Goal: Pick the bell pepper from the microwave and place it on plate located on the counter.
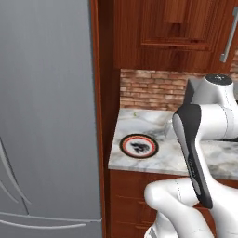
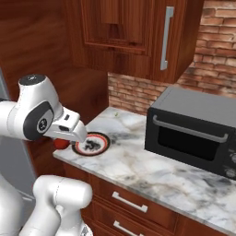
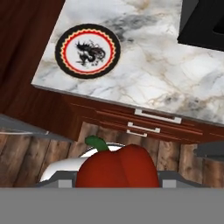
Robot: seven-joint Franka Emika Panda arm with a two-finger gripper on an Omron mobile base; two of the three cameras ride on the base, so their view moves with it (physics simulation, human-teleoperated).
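The gripper (image 3: 117,183) is holding the bell pepper (image 3: 117,168), its fingers closed in against the sides of the glossy red vegetable, whose green stem is pointing up and to the left in the hand view. In the right base view the bell pepper (image 2: 60,144) is showing as a small red shape under the white hand, hanging out past the front left corner of the counter (image 2: 152,173) rather than over the stone. The hand view is looking down from off the counter's front edge, with the wooden floor and the reddish-brown drawer fronts lying beneath the pepper. The plate (image 3: 88,50) is sitting flat near the left end of the counter, close to the front edge, with its red-and-black ringed rim and dark centre pattern uncovered. In the left base view the plate (image 1: 139,146) is lying just inside the counter's front left corner, next to the tall wooden side panel. The microwave (image 2: 192,130) is standing toward the right of the counter against the brick wall, well apart from the plate, with its door closed.
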